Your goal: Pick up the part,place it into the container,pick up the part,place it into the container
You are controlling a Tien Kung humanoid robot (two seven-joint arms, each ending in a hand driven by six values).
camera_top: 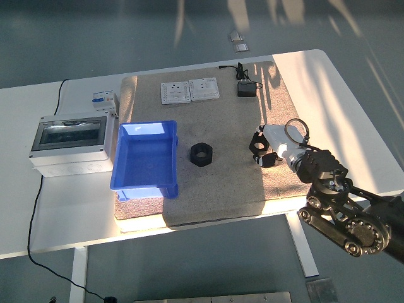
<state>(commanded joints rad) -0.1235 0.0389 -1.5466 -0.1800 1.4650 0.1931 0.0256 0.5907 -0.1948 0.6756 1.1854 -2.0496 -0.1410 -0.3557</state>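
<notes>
A blue container (146, 159) stands empty on the left part of the beige mat (221, 120). Just right of it a black hexagonal part (201, 153) lies on the mat. Further right is a second black part (258, 143). My right hand (264, 150) comes in from the lower right and its white and black fingers are curled around this part. The fingers hide some of it, and I cannot tell whether it is lifted. The left arm is out of view.
A grey electrical box (68, 142) with a clear lid sits left of the container, with a small breaker (104, 99) behind it. Two white socket panels (175, 92) (204, 88) and a black adapter (246, 89) with its cable lie at the mat's far edge.
</notes>
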